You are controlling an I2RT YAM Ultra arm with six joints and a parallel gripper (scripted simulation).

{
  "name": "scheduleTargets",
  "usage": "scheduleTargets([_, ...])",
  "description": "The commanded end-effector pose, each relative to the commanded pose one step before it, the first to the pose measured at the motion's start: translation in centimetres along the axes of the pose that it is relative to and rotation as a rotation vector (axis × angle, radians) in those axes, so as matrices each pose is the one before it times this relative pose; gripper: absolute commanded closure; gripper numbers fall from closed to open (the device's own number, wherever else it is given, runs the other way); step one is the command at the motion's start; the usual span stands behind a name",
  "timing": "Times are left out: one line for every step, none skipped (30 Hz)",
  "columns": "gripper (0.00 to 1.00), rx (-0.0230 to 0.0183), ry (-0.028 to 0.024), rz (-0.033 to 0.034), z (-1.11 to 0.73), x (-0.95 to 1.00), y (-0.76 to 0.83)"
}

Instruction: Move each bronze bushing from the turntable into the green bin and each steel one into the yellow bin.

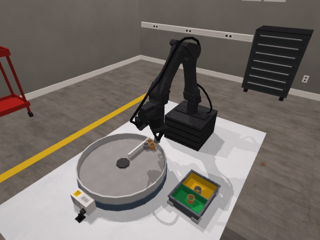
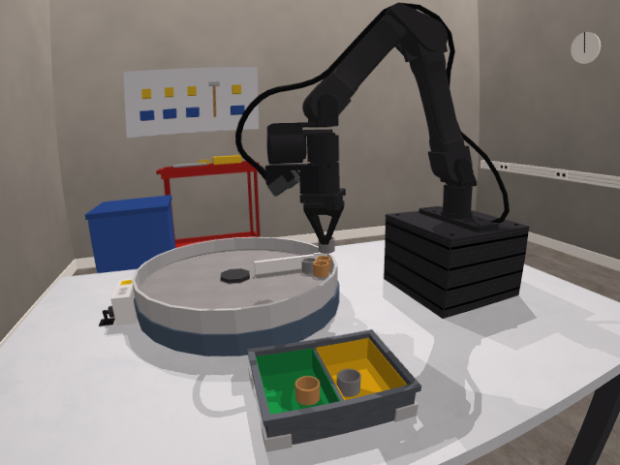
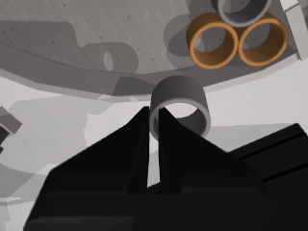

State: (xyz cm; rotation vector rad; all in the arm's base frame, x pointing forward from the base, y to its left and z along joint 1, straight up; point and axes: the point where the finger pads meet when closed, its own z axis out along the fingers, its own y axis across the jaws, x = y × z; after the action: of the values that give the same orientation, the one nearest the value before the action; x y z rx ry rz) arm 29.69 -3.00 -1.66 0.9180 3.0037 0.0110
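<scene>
The fingers pinch the wall of a steel bushing (image 3: 180, 103) above the turntable (image 2: 234, 320) rim, hiding its near edge.

A big white table (image 2: 525, 360) carries everything. Under the fingers sits a round gray turntable (image 2: 234, 320), with a small white box (image 1: 83, 202) touching its far side, and a tray (image 2: 345, 415) with a green half and a yellow half rests near the turntable. Just behind the fingers stands a black block (image 2: 450, 280).
</scene>
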Motion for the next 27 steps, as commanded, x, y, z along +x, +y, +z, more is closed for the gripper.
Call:
scheduleTargets([1.0,-0.0089,-0.04086,-0.0015,-1.147,-1.11,0.245])
scheduleTargets([1.0,0.0,0.0,0.0,0.0,0.0,0.0])
scheduleTargets([1.0,0.0,0.0,0.0,0.0,0.0,0.0])
scheduleTargets([1.0,0.0,0.0,0.0,0.0,0.0,0.0])
scheduleTargets([1.0,0.0,0.0,0.0,0.0,0.0,0.0])
scheduleTargets([1.0,0.0,0.0,0.0,0.0,0.0,0.0])
scheduleTargets([1.0,-0.00001,-0.00001,0.00004,0.0,0.001,0.003])
scheduleTargets([1.0,-0.00004,-0.00003,0.00028,-0.001,0.005,0.021])
scheduleTargets([1.0,-0.00012,-0.00009,0.00073,-0.002,0.012,0.056])
scheduleTargets([1.0,-0.00022,-0.00016,0.00139,-0.003,0.023,0.105])
scheduleTargets([1.0,-0.0001,0.00024,0.00181,0.007,0.057,0.159])
scheduleTargets([1.0,0.00062,0.00157,-0.00269,0.04,0.104,0.151])
scheduleTargets([1.0,0.00106,0.00204,0.0019,0.054,0.059,0.053])
scheduleTargets([1.0,0.0014,0.00261,0.00246,0.07,0.077,0.068])
scheduleTargets([1.0,0.00178,0.00324,0.00306,0.088,0.096,0.084])
scheduleTargets([1.0,0.0022,0.0039,0.00371,0.106,0.117,0.101])
scheduleTargets([1.0,0.00265,0.00459,0.00439,0.126,0.14,0.119])
scheduleTargets([1.0,0.00312,0.00527,0.0051,0.146,0.163,0.137])
scheduleTargets([1.0,0.00348,0.00571,0.00584,0.168,0.182,0.159])
scheduleTargets([1.0,0.0,0.0,0.0,0.0,0.0,0.0])
scheduleTargets([1.0,0.0,0.0,0.0,0.0,0.0,0.0])
scheduleTargets([1.0,-0.00053,-0.00071,0.00664,0.025,0.085,0.254])
scheduleTargets([1.0,0.00056,0.0008,0.0074,-0.001,0.149,0.248])
scheduleTargets([1.0,0.00041,0.0008,0.00818,-0.001,0.167,0.276])
scheduleTargets([1.0,-0.0013,-0.0012,0.00897,-0.001,0.136,0.342])
scheduleTargets([1.0,-0.0015,-0.00148,0.00975,-0.001,0.152,0.371])
scheduleTargets([1.0,-0.00208,-0.00235,0.01052,-0.146,0.199,0.373])
